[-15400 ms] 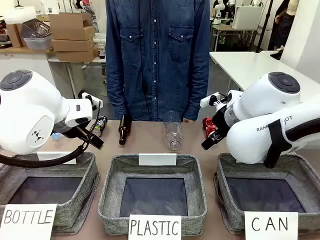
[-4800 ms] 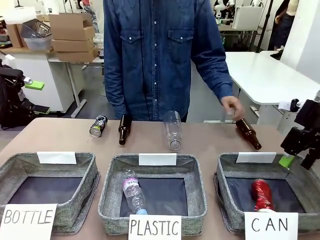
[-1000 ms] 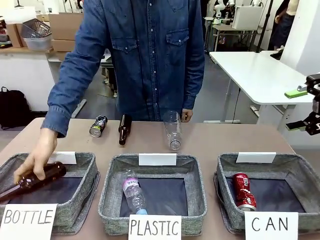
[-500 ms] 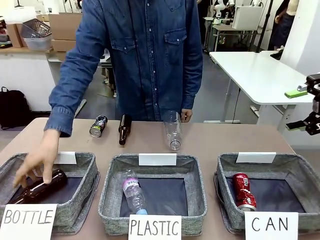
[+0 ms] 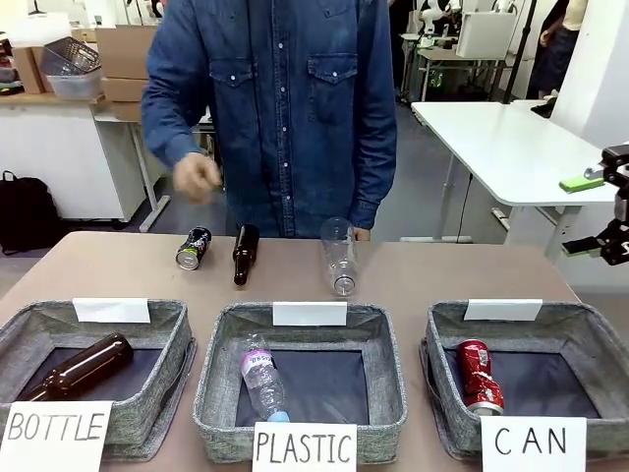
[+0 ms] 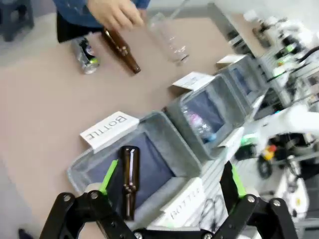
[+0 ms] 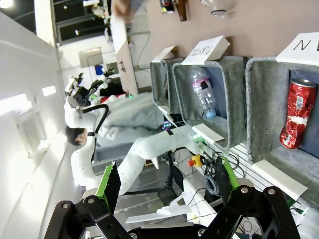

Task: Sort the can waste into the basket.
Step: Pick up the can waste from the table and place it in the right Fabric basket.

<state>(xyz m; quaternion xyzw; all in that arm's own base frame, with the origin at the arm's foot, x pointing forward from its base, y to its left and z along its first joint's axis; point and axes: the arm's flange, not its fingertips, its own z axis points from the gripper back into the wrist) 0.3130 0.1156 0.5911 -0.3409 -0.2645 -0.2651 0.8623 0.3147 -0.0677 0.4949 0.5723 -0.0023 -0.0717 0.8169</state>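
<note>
A dented red can point(image 5: 479, 375) point(image 7: 296, 114) lies in the grey felt basket point(image 5: 590, 339) point(image 7: 263, 104) signed "CAN" at the front right. A dark silvery can point(image 5: 194, 247) point(image 6: 85, 54) lies on its side on the table's far left, apart from both grippers. My right gripper point(image 5: 592, 216) point(image 7: 167, 181) hangs open off the table's right edge, above and beyond the basket, holding nothing. In the left wrist view my left gripper point(image 6: 172, 179) is open and empty, high over the left basket's near corner.
The left basket point(image 5: 147, 324) holds a brown bottle point(image 5: 74, 366) point(image 6: 129, 186); the middle basket point(image 5: 221, 339) holds a plastic bottle point(image 5: 260, 376). A brown bottle point(image 5: 244, 254) and a clear bottle point(image 5: 339, 256) lie at the far edge. The person's hand point(image 5: 197, 177) is raised there.
The person's hand let go of the brown bottle in the left basket and drew back up toward the chest. Both grippers moved.
</note>
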